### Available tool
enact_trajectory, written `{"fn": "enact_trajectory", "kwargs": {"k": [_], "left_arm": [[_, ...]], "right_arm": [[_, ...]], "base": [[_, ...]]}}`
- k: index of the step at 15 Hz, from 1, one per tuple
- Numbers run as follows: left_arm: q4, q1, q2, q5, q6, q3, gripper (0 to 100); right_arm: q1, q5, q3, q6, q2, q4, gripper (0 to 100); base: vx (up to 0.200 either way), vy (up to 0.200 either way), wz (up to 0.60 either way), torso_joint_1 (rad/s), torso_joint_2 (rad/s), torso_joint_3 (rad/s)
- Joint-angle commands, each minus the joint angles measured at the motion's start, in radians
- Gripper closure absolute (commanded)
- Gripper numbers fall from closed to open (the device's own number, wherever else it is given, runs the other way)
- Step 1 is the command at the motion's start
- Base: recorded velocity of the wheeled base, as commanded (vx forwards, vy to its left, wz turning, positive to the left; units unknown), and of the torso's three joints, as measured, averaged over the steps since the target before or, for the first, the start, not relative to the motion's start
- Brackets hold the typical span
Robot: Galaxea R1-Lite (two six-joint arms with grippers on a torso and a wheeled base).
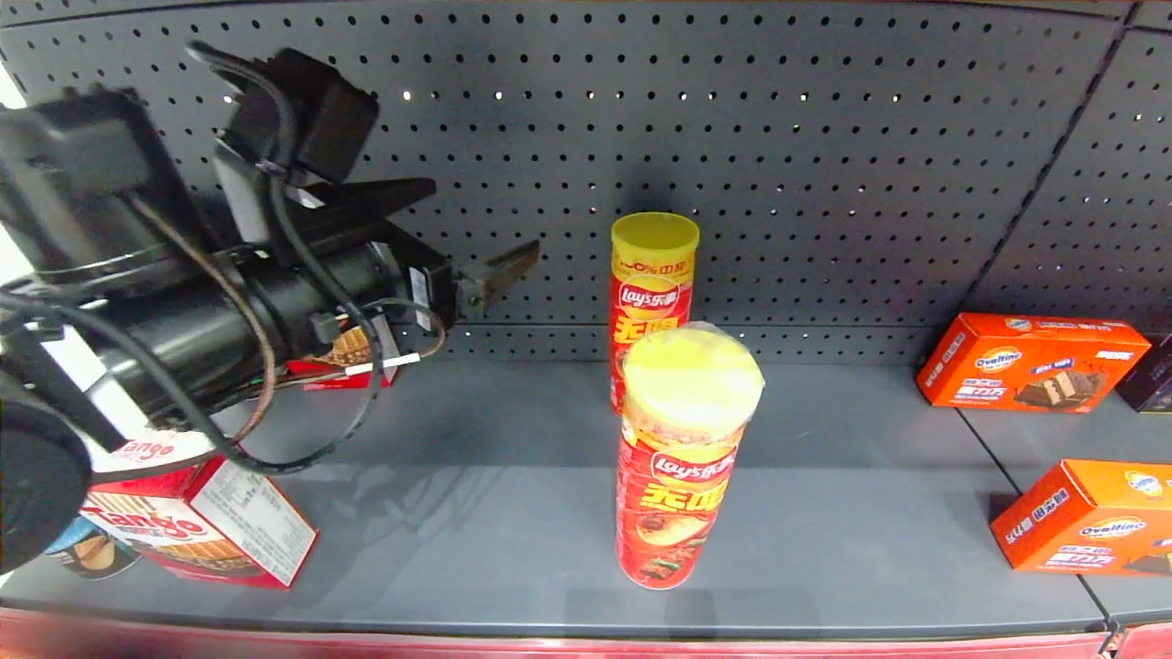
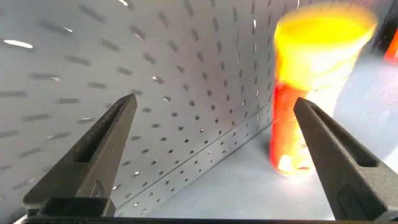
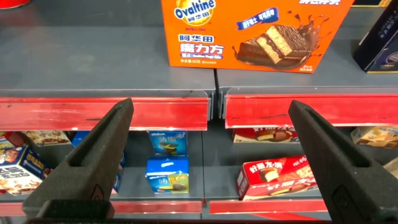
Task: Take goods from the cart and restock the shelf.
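Near the shelf [image 1: 458, 513] front edge stands one can [image 1: 682, 458].

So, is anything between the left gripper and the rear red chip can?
Nothing visible: only bare grey metal shelf separates the open left gripper from the rear yellow-lidded red chip can.

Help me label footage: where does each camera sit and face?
Head view: on the head, down at shelf and two chip cans; left tool at left.
Left wrist view: past its open tool at pegboard and one can.
Right wrist view: past open right tool at orange box, lower shelves.
Head, left wrist share pegboard, can.
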Motion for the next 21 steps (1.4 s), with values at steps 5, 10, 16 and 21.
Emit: {"fn": "enact_trajectory", "kwargs": {"k": [5, 10, 16, 21], "left_arm": [[0.008, -0.066, -0.573, 0.083, -0.037, 0.346, 0], [0.085, 0.172, -0.986, 0.086, -0.049, 0.630, 0], [0.083, 0.428, -1.282, 0.075, -0.100, 0.923, 0], [0.388, 0.449, -1.532, 0.074, -0.104, 0.923, 0]], "right_arm": [[0.000, 0.000, 0.000, 0.000, 0.000, 0.000, 0], [-0.001, 0.000, 0.000, 0.000, 0.000, 0.000, 0], [-0.001, -0.001, 0.000, 0.000, 0.000, 0.000, 0], [0.000, 0.000, 0.000, -0.001, 0.000, 0.000, 0]], "base": [[0.000, 0.000, 0.00, 0.000, 0.00, 0.000], [0.000, 0.000, 0.00, 0.000, 0.00, 0.000], [0.000, 0.000, 0.00, 0.000, 0.00, 0.000], [0.000, 0.000, 0.00, 0.000, 0.00, 0.000]]}}
